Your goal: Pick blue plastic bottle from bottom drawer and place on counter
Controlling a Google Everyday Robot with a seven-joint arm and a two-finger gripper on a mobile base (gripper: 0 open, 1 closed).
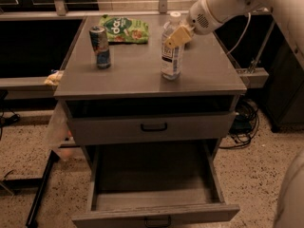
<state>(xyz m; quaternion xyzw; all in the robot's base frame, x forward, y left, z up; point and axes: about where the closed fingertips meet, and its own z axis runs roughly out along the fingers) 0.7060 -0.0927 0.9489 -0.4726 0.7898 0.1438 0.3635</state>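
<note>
- blue plastic bottle stands upright on the surface, not in the bottom drawer
- tool at the bottle's neck, just under the cap
- tool state: cannot tell if clamped or apart
- bottom drawer pulled open, below the bottle
- drink can left of the bottle, well apart
- green snack bag behind-left of the bottle

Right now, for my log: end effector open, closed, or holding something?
End effector: cannot be told; it is at the neck of the blue plastic bottle on the counter.
</note>
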